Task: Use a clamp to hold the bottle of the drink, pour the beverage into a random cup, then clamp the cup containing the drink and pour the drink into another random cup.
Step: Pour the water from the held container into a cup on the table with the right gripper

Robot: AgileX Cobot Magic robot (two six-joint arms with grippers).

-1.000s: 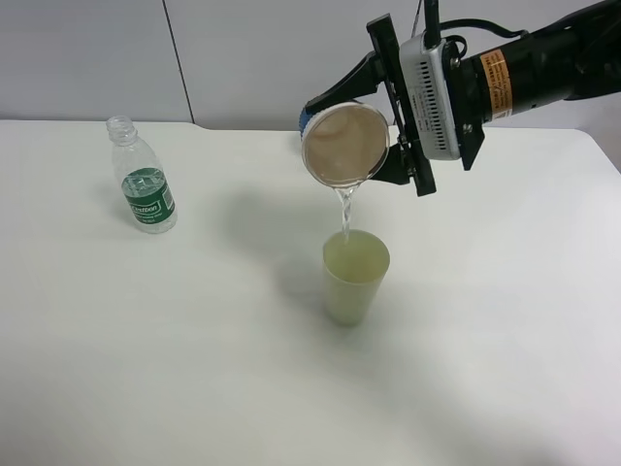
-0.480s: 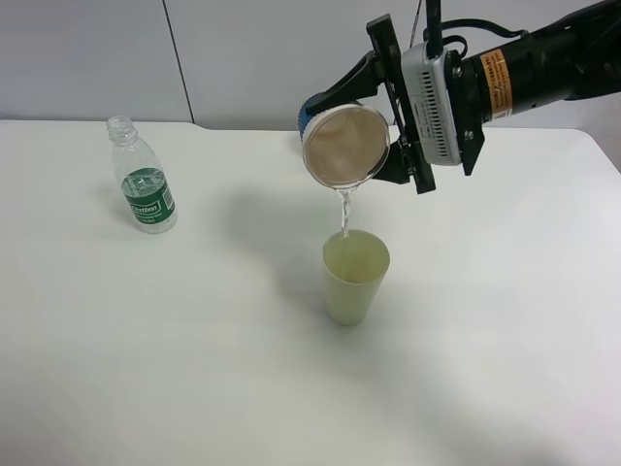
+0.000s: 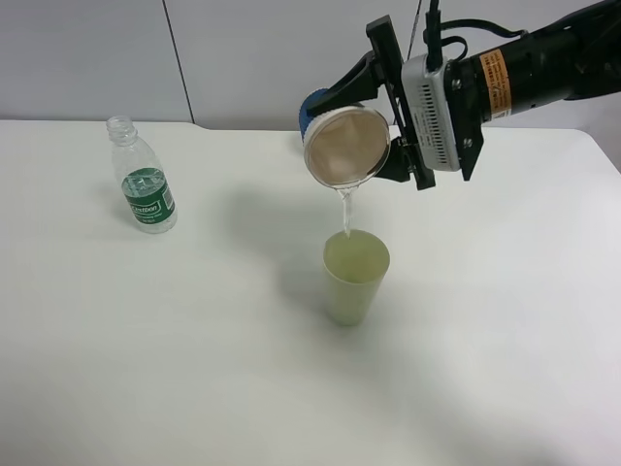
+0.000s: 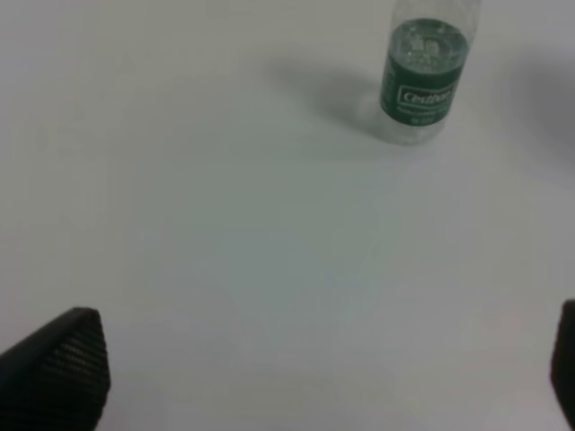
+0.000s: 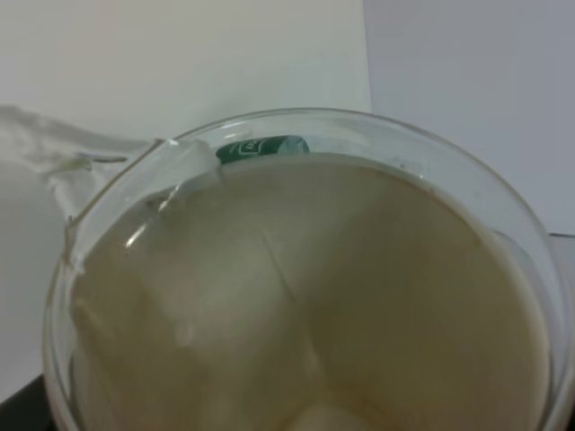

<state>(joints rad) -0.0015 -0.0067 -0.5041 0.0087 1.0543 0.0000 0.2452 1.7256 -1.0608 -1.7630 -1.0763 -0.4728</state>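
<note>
The right hand (image 3: pixel 374 131), pinching the blue-banded cup (image 3: pixel 344 146), has tipped it slightly further; the beverage (image 3: pixel 343 209) runs into the pale green cup (image 3: pixel 354 282), pour still under way.

- White surface (image 3: pixel 146 369), plain and matte.
- Bottle (image 3: pixel 142 179) stands upright, far left.
- Pale green cup (image 3: pixel 354 279) stands upright near the middle, well apart.
</note>
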